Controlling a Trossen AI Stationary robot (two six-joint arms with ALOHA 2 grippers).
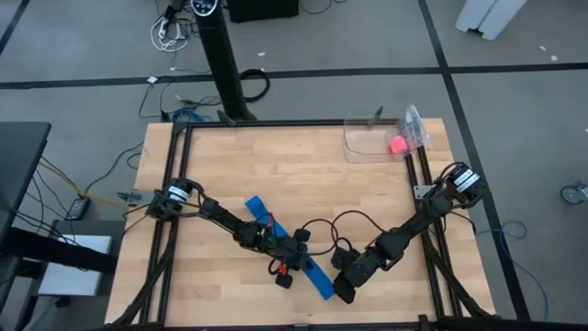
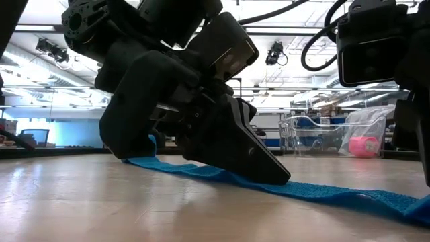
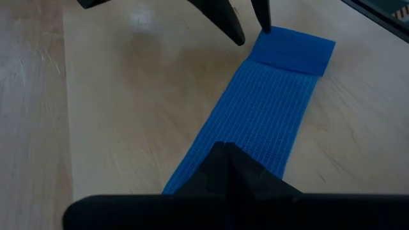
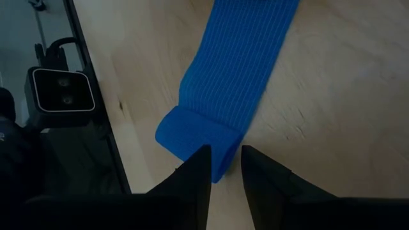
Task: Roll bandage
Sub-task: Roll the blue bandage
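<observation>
Clear plastic container (image 1: 367,138) sits at the far right corner of the worktop (image 1: 276,175), well apart from both end effectors; beside it a clear bag (image 1: 411,131) holds a small pink ball (image 1: 398,144).

Bandage (image 1: 317,276) lies flat as a long blue strip on the worktop, running diagonally under both end effectors.

Left end effector (image 3: 223,156): fingers closed together, tips pressed down on the strip partway along its length (nothing pinched between them).

Right end effector (image 4: 225,167): fingers narrowly parted, straddling the folded-over end (image 4: 192,137) of the bandage, which lies directly at the fingertips. Fold is small, one turn only.
</observation>
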